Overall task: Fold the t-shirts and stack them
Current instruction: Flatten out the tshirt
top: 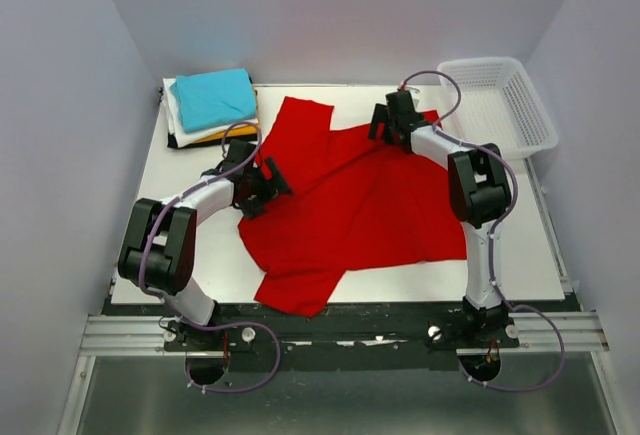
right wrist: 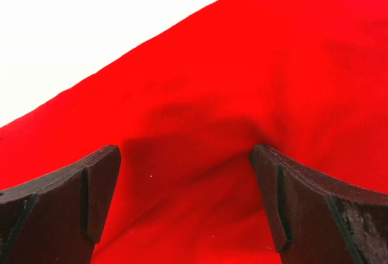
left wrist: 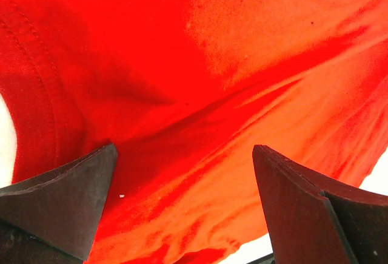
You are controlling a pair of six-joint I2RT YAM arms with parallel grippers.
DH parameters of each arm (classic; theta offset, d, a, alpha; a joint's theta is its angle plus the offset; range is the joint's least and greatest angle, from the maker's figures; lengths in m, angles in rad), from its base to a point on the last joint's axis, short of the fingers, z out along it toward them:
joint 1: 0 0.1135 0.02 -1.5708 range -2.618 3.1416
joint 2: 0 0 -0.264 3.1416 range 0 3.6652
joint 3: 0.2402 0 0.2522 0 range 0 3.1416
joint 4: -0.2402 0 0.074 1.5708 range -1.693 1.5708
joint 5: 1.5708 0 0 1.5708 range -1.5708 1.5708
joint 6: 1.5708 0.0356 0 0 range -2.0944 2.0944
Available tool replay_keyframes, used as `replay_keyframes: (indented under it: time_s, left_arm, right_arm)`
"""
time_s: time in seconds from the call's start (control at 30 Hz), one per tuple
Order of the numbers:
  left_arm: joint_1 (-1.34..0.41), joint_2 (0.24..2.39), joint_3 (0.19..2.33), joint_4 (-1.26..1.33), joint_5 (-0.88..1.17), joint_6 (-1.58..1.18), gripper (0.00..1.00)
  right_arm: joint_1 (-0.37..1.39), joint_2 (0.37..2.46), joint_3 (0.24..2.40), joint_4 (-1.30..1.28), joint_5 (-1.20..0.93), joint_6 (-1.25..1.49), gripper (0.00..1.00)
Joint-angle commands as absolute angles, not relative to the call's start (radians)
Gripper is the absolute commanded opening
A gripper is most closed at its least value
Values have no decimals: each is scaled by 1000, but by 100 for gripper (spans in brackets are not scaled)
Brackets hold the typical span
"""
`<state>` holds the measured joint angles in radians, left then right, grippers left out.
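Red t-shirt (top: 350, 205): spread mostly flat across the middle of the tabletop (top: 200, 260), with one sleeve toward the upper centre of the overhead view and the other reaching the near edge at lower centre. Judged a thin, light, limp knit. It creases and drapes, will not hold a shape, and will likely drag on the surface rather than slide. Not fragile. Best hold: pinch at a hem, shoulder seam or sleeve edge, at two points together so the fold line stays straight. Left tool (left wrist: 185, 155): jaws apart, gripping nothing, low over cloth at the shirt's left edge, with a stitched hem at frame left. Right tool (right wrist: 185, 152): jaws likewise apart, cloth puckered between them, at the shirt's upper-right edge. Folded stack (top: 212, 105): upper left, teal on top, white, orange and black beneath. White basket (top: 500, 105): upper right. No brand, label or print legible in any view.
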<state>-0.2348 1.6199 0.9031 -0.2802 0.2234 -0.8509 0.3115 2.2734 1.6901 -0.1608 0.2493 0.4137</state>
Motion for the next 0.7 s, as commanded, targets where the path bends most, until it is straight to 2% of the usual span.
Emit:
replay_keyframes:
  time_s: [0.0,0.2,0.33,0.5,0.67]
  left_arm:
    - [-232,1642,945,-337,152,-870,99]
    - [-232,1760,1119,-317,195,-803,99]
    - [-234,1778,1240,-389,189,-747,99]
    - [-254,1566,1181,-429,119,-728,99]
    - [-368,1248,905,-486,32,-820,99]
  right_arm:
    - [260,2232,1551,-201,268,417,100]
    - [258,2232,1635,-193,176,364,100]
    - [258,2128,1629,-201,143,332,100]
    - [259,1876,1429,-182,106,380,100]
    - [259,1580,1079,-89,137,525,100]
